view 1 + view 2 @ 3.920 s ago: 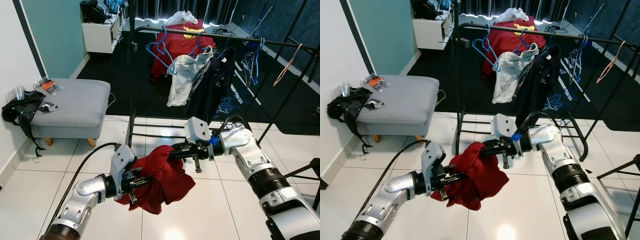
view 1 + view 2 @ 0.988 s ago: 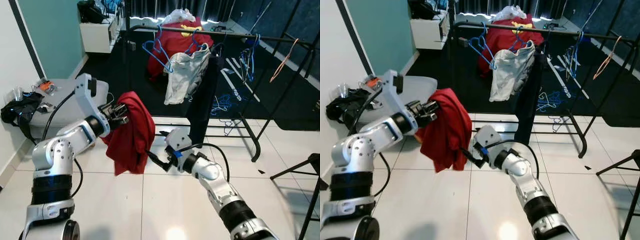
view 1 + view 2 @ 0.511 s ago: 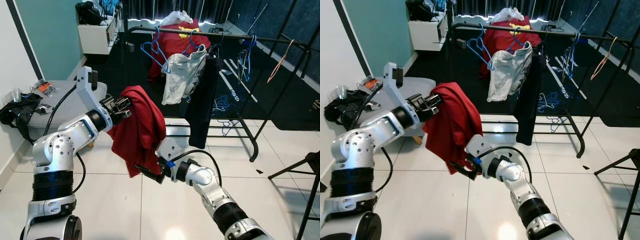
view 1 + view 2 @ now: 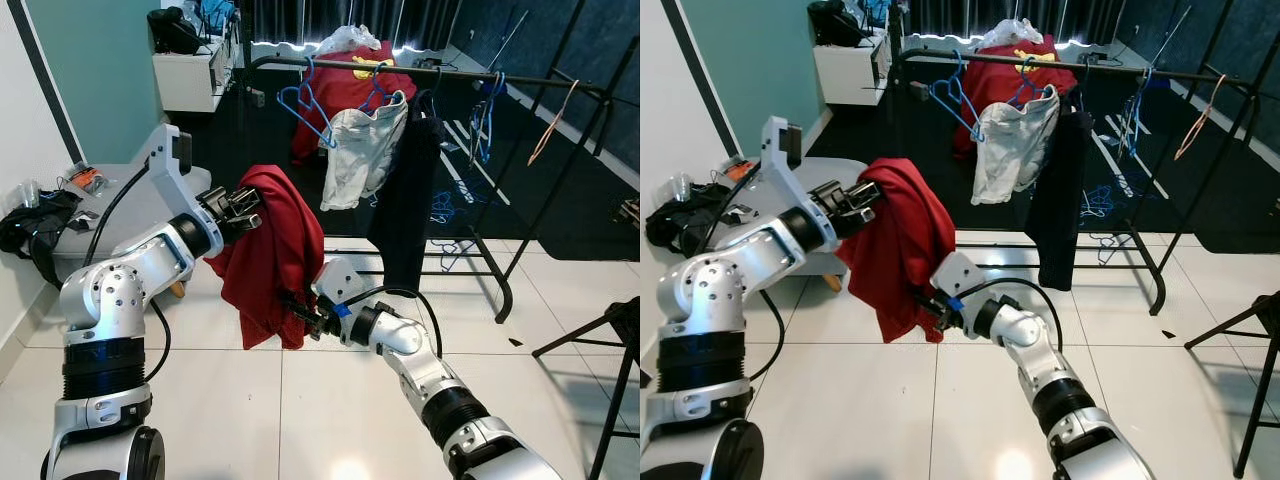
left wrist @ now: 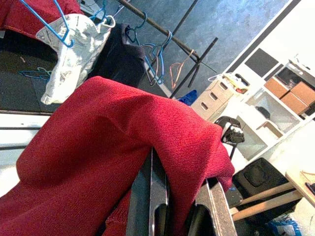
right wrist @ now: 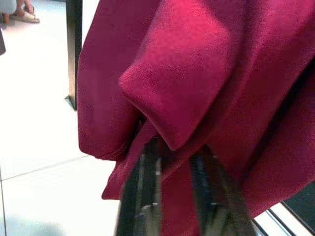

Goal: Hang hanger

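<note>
A red garment (image 4: 268,250) hangs in the air in front of the clothes rack. My left gripper (image 4: 240,207) is raised and shut on the garment's top fold; red cloth (image 5: 113,157) drapes over its fingers. My right gripper (image 4: 303,312) is at the garment's lower hem, shut on a fold of the cloth (image 6: 172,123). Behind, a black rail (image 4: 460,74) carries blue hangers (image 4: 305,105), a white garment (image 4: 355,145) and a black garment (image 4: 405,190). Any hanger inside the red garment is hidden.
A grey ottoman (image 4: 110,200) stands at the left with a black bag (image 4: 30,225) beside it. The rack's base bars (image 4: 470,270) lie on the white tiles behind my right arm. A black stand's legs (image 4: 600,350) are at the right edge.
My right gripper moved down slightly and shut on the garment's lower edge. The left gripper has lifted the garment high.
</note>
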`<state>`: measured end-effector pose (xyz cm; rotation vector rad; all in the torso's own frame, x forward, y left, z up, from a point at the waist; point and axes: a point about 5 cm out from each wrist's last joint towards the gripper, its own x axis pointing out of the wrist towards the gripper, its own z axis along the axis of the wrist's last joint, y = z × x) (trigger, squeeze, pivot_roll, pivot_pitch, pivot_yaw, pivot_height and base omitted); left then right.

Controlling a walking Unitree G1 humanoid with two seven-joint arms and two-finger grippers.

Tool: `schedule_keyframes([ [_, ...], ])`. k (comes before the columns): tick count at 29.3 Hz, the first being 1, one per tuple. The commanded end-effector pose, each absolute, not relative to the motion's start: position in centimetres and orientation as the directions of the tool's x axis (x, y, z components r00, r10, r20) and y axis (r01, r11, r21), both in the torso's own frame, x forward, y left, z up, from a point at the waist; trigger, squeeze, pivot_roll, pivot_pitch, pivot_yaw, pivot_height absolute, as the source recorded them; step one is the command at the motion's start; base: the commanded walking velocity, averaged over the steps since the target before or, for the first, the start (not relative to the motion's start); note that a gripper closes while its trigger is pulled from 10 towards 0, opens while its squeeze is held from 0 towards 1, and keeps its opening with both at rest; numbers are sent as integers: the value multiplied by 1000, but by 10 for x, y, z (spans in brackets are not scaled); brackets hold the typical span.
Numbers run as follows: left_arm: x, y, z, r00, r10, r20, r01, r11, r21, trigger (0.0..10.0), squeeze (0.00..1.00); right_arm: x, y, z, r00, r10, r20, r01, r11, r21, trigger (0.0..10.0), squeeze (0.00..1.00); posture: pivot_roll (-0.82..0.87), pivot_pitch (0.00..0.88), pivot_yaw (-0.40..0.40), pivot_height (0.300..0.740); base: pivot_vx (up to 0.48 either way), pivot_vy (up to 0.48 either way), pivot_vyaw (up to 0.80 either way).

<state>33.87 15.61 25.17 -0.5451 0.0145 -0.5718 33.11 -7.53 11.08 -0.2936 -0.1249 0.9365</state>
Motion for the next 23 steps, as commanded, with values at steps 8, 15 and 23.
schedule_keyframes([
  [8, 346, 165, 244, 887, -456, 66, 441, 800, -407, 0, 0, 341, -100, 125, 654, 751, 89, -718, 654, -238, 0, 0, -55, 14, -47, 740, 0, 0, 0],
  [15, 349, 180, 212, 939, -324, -117, 298, 934, -200, 0, 0, 358, -131, 167, 713, 665, 220, -622, 746, -238, 0, 0, -59, 14, -49, 740, 0, 0, 0],
  [23, 346, 193, 191, 943, -247, -224, 269, 961, 71, 0, 0, 368, -160, 216, 686, 675, 271, -610, 737, -290, 0, 0, -65, 20, -46, 740, 0, 0, 0],
])
